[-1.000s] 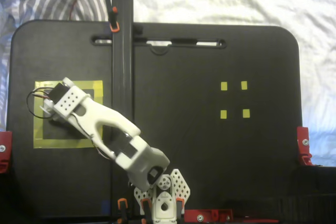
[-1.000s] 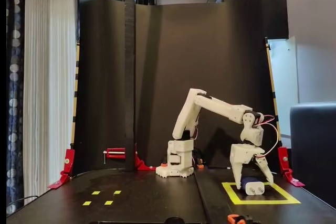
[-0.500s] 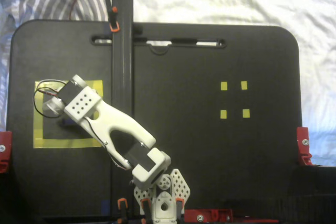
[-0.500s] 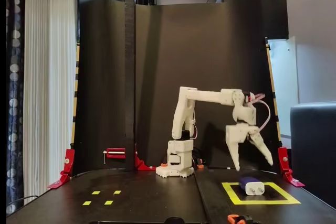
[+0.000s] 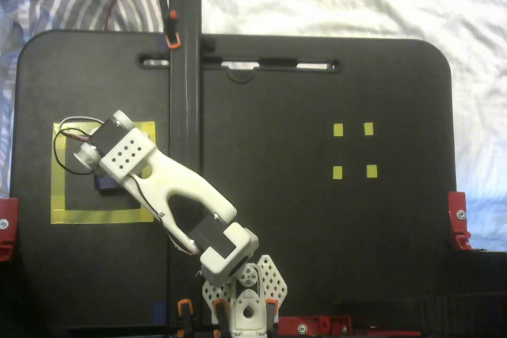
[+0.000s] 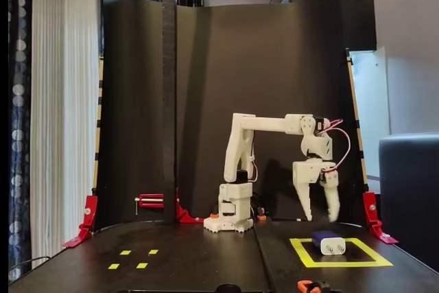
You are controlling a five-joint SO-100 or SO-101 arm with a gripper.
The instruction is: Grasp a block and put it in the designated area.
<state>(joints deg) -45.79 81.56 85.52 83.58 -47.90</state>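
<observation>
- The small dark navy-blue boxy block (image 6: 328,243) with a white end face lies flat on the black tabletop (image 6: 199,259) inside the large square outline of wide yellow tape (image 6: 374,262), near its middle in the side-on fixed view.
- In the top-down fixed view only a sliver of the block (image 5: 104,182) shows, tucked under the arm's wrist, within the yellow tape square (image 5: 59,184).
- The white plastic pincer (image 6: 321,217) hangs above the block, clear of it and touching nothing; its two fingers point down and stand a little apart, holding nothing.
- In the top-down fixed view the pincer itself is hidden beneath the wrist housing, so its tips cannot be made out there.
- The white robot arm (image 6: 264,125) reaches level from its base (image 6: 234,214) toward the right of the side-on view, the wrist bent downward.
- Four tiny yellow tape squares (image 5: 353,150) sit well apart from the block, on the other half of the tabletop.
- A black vertical post (image 6: 169,94) stands to the left of the arm's base in the side-on view.
</observation>
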